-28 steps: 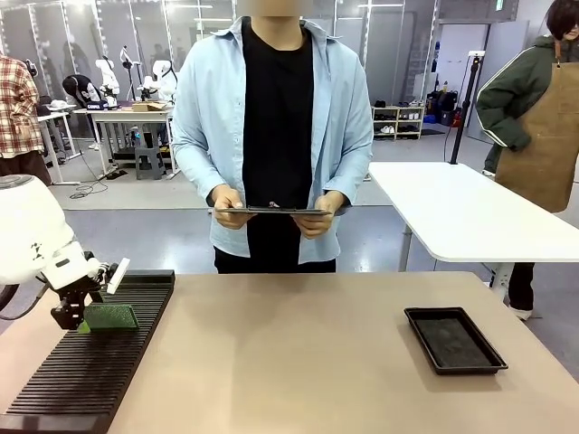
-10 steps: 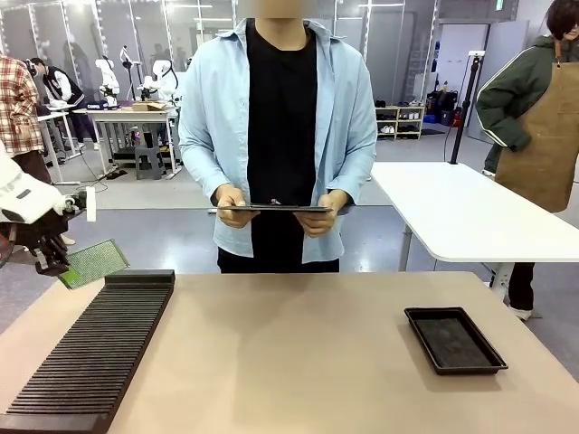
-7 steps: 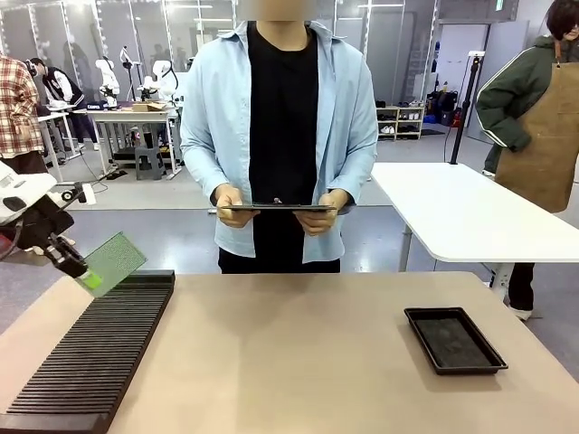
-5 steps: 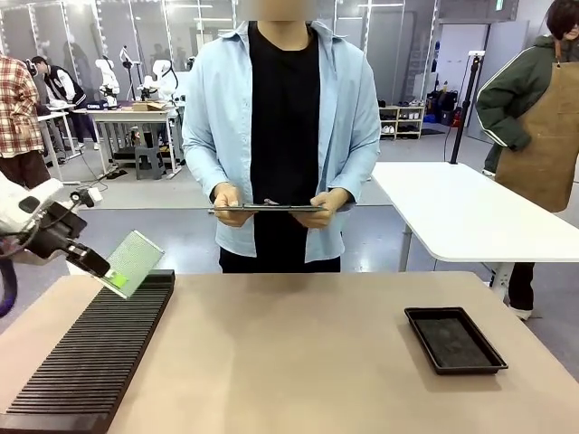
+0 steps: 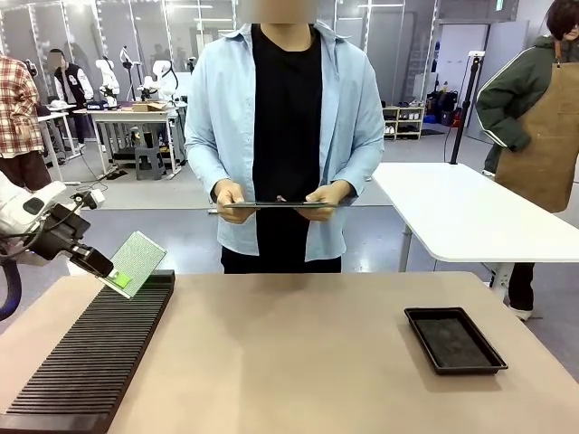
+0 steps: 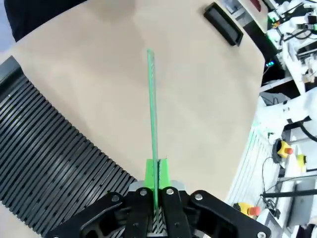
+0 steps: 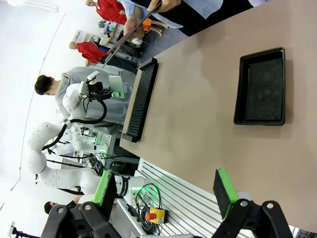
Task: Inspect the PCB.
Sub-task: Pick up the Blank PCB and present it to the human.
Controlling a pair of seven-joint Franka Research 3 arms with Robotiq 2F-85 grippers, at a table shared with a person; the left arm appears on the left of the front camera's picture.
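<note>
PCB (image 5: 138, 257) is now up off the slotted rack (image 5: 95, 357), tilted over its far end.
Left hand (image 5: 112, 273) clamps the PCB's lower edge, PCB jutting past the fingertips; right hand (image 7: 166, 191) gapes empty, black tray (image 7: 261, 87) ahead of it on the surface (image 5: 298, 362).

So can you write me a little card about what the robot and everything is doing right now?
Left hand: shut, pinching one edge of the PCB
PCB: green, tilted, up in the air near the far end of the slotted rack
Right hand: open, holding nothing
Black tray: on the right side of the table, looks empty
Person: standing across the table, holding a clipboard flat with both hands
</note>
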